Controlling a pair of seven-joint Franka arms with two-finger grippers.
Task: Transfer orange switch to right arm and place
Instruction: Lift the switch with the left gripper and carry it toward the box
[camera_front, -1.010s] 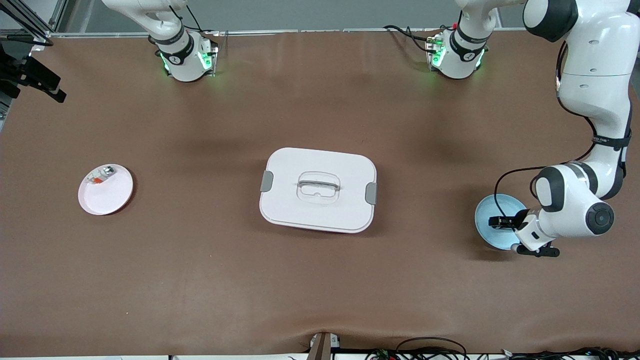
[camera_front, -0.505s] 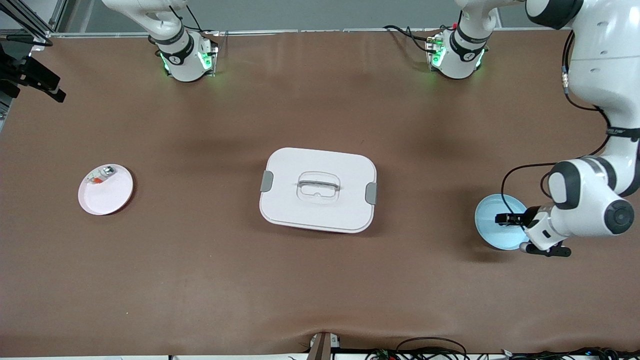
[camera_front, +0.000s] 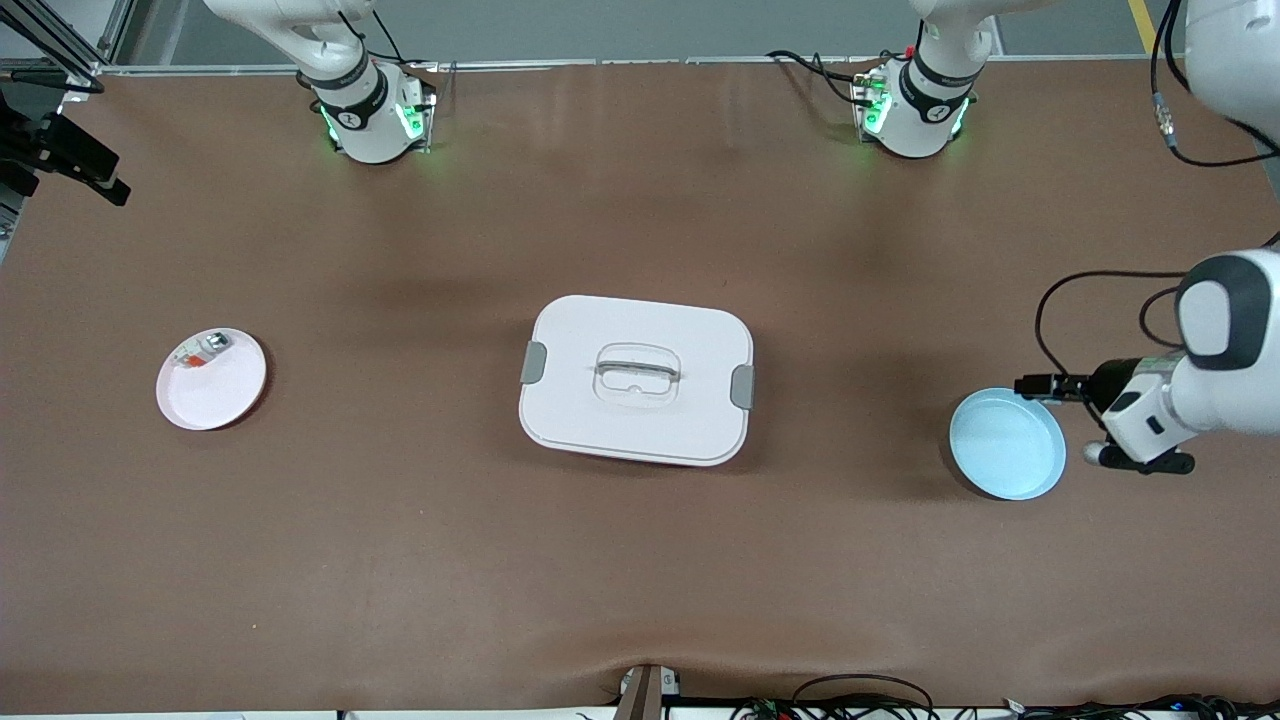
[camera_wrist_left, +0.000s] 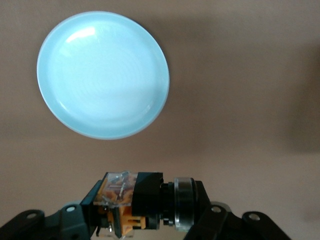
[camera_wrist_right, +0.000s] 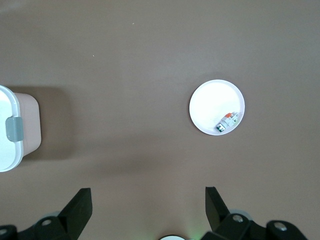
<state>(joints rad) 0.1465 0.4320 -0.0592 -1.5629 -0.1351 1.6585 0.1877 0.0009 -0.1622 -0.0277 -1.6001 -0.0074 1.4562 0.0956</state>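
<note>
My left gripper (camera_front: 1040, 386) is shut on the orange switch (camera_wrist_left: 140, 202), a stubby black cylinder with an orange and clear end, lying crosswise between the jaws. It hangs in the air over the rim of the empty light blue plate (camera_front: 1005, 445), which also shows in the left wrist view (camera_wrist_left: 102, 75). My right gripper (camera_wrist_right: 147, 210) is open and empty, high over bare table between the white box (camera_wrist_right: 10, 130) and the pink plate (camera_wrist_right: 210, 100). The right gripper shows at the top-left edge of the front view.
The white lidded box (camera_front: 636, 378) with a handle sits at the table's middle. The pink plate (camera_front: 215, 395) toward the right arm's end holds a small silver-white piece with a red bit (camera_front: 200, 352). The brown table (camera_front: 640, 580) lies bare elsewhere.
My left gripper has risen off the blue plate with the switch in it and moved toward the left arm's end. The plate now lies empty.
</note>
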